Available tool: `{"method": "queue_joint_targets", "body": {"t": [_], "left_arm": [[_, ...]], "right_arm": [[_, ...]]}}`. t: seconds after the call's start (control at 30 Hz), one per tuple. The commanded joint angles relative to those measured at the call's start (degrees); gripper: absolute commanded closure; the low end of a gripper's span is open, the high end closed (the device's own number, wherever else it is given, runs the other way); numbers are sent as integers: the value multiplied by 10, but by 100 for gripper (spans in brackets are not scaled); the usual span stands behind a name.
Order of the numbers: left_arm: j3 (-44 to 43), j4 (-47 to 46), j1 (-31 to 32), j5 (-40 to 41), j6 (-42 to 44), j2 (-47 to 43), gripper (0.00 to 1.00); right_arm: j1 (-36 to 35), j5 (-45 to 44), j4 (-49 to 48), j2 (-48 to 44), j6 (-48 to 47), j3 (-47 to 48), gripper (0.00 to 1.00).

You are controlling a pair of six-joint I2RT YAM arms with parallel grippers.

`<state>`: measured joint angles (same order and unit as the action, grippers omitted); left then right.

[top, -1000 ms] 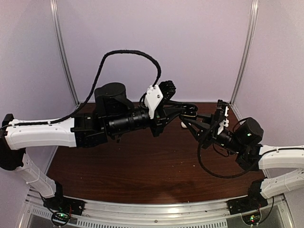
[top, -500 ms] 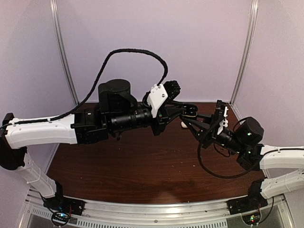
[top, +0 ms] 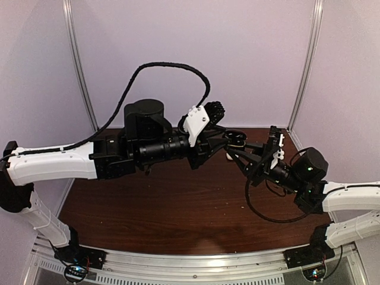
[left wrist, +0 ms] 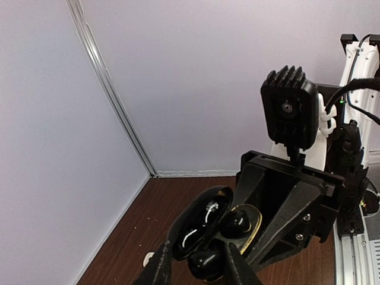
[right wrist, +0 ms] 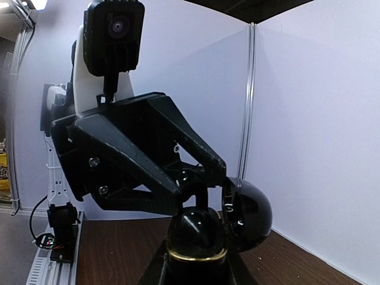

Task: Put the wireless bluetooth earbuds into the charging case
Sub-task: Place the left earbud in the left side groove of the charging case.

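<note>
Charging case (left wrist: 202, 224), lid open, pinched between right fingers (right wrist: 155, 274)

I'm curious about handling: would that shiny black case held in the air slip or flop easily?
Probably slippery: the black case looks glossy and rounded. Its lid stands open, so it may swing if nudged. Likely light, being small.

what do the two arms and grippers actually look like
left arm and right arm: white links, black joints. left gripper and right gripper: black, angular. black braided cable loops over the left; green light on the right.
</note>
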<state>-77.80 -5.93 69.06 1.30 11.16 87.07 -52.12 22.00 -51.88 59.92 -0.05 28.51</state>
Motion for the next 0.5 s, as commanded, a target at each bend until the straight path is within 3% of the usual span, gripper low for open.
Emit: {"method": "queue_joint_targets", "body": {"t": [0.0,0.23,0.47], "left_arm": [[1,22,-16,14,2,11,64],[34,19,-19,-55,18,-17,48],[51,31,-30,-83,15,-39,42]], "right_arm": [[-3,23,-80,12,29,-1,100],[9,31,-102,31,55,-1,100],[14,38,-106,28,69,-6,100]]}}
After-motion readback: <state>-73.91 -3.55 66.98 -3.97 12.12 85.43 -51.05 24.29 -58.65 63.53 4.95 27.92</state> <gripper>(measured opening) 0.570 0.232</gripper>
